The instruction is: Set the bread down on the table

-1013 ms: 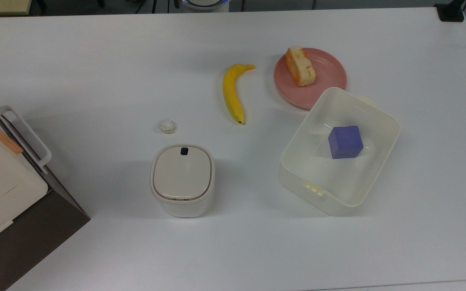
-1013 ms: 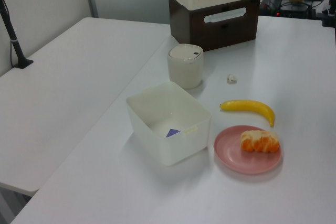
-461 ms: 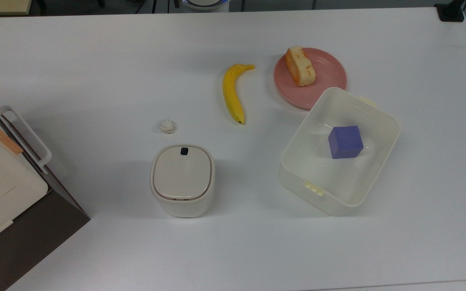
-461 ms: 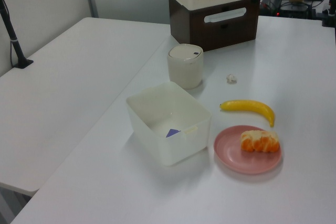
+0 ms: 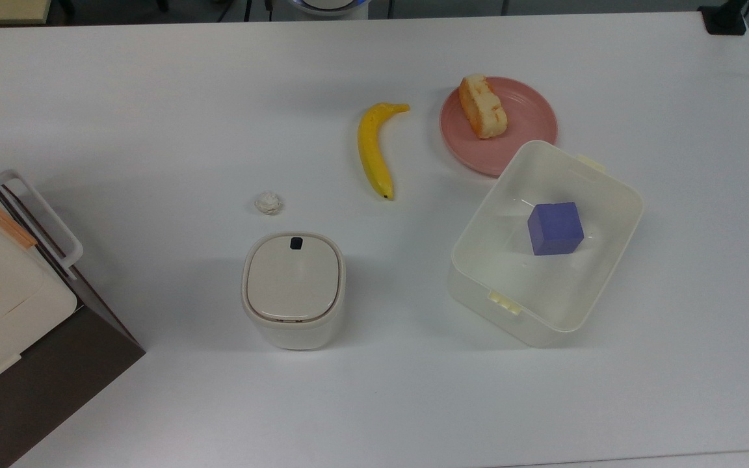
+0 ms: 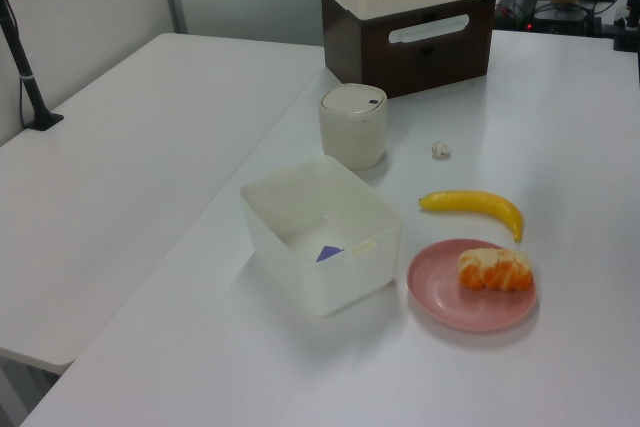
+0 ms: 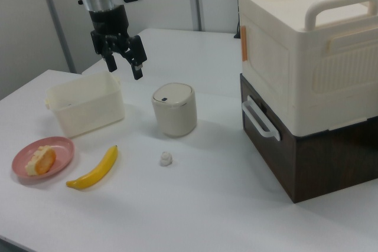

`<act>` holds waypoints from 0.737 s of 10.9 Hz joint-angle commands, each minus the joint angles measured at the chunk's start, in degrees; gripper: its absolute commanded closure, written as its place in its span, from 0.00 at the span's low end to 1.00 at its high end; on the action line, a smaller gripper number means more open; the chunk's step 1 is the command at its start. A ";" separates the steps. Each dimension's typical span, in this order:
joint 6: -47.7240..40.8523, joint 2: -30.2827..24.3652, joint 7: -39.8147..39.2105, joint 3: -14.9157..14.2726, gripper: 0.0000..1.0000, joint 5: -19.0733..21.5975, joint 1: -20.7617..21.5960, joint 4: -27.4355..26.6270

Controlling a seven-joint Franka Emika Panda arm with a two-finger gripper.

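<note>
Gripper [image 7: 124,66] hangs in the air in the right view, its two black fingers spread apart with nothing between them, above the table [image 7: 195,205] and only appearing there to be between the open white plastic bin [image 7: 86,110] and the small lidded white canister [image 7: 174,109]. I see the bread [image 5: 482,106], a chunky cream piece with orange-brown crust, lying on the round pink plate [image 5: 524,127], toward the top view's left side of that plate. The plate sits just beside the bin, whose rim overlaps the plate's edge in the top view. Inside the bin rests a purple cube [image 5: 555,228]. A yellow banana [image 5: 374,148] lies on the table near the plate, on the top view's left of it and apart from it. A tiny white ball of paper [image 5: 268,203] sits between the banana and the canister. At the top view's left edge stands a cream box with handles [image 7: 307,45] stacked on a dark brown base [image 7: 307,157]. In the left view the bread [image 6: 494,270] lies on the plate's [image 6: 440,292] right half.
</note>
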 commanded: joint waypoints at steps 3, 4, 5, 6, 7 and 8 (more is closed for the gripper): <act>-1.35 -0.81 -1.13 -0.75 0.00 -1.92 0.25 0.42; -1.52 -0.81 -0.95 -0.84 0.00 -1.92 0.25 0.42; -1.52 -0.72 -0.69 -0.84 0.00 -1.92 0.25 0.42; -1.35 -0.55 0.97 -0.66 0.00 -1.92 0.51 0.34; -1.18 -0.46 2.38 -0.40 0.00 -2.01 0.77 0.25; -1.26 -0.28 2.22 0.12 0.00 -1.92 1.12 0.07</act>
